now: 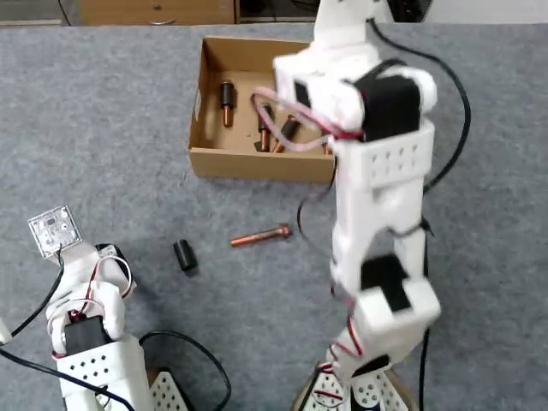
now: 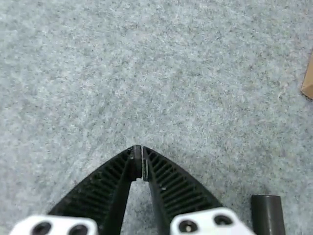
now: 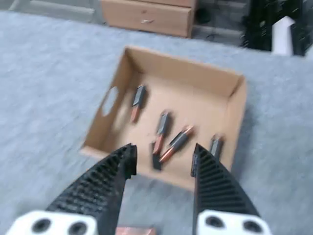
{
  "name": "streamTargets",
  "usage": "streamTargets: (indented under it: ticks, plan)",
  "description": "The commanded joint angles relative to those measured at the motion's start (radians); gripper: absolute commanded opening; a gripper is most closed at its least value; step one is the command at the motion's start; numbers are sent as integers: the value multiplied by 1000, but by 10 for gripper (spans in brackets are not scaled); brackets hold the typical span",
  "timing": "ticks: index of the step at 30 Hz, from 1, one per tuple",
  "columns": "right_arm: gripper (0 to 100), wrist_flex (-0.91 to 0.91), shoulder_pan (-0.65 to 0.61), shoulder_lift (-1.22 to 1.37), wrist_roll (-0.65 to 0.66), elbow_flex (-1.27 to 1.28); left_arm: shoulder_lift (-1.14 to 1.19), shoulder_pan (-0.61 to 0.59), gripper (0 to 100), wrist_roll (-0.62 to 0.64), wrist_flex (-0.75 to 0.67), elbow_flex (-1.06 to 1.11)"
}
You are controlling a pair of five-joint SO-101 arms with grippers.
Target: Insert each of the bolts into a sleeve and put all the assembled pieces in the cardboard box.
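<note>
The cardboard box [image 1: 202, 103] stands at the far middle of the grey carpet and holds several bolts in black sleeves [image 1: 228, 101]. A bare copper bolt [image 1: 261, 236] lies on the carpet in front of the box. A loose black sleeve [image 1: 185, 255] lies to its left. My right gripper [image 3: 164, 159] hangs open and empty above the near edge of the box [image 3: 112, 98]; the assembled pieces [image 3: 161, 128] lie inside. My left gripper [image 2: 138, 157] is shut on nothing, low over the carpet, with the loose sleeve [image 2: 268, 215] just beside it.
The right arm [image 1: 377, 171] rises tall over the right half of the carpet and hides the box's right corner. The left arm [image 1: 86, 300] sits low at the near left. Wooden drawers [image 3: 146, 17] stand behind the box. Cables trail near the arm bases.
</note>
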Motion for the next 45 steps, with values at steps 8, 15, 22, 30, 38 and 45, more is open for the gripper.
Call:
streamTargets:
  ticks: [8, 15, 22, 30, 38, 45]
  plan:
    - [178, -89, -285, -312, -169, 536, -2, 2, 18, 12, -2, 14]
    - [178, -242, -441, -240, -262, 753, -1, -138, 18, 12, 9, 14]
    - [178, -299, -483, -82, -295, 796, -4, -370, 18, 5, 54, 14]
    - [178, -298, -575, 87, -296, 796, -4, -624, 18, 5, 57, 14]
    - [118, -301, -590, 137, -321, 796, -4, -687, 18, 5, 58, 14]
    - [159, -333, -602, 157, -325, 805, -1, -695, 18, 5, 58, 14]
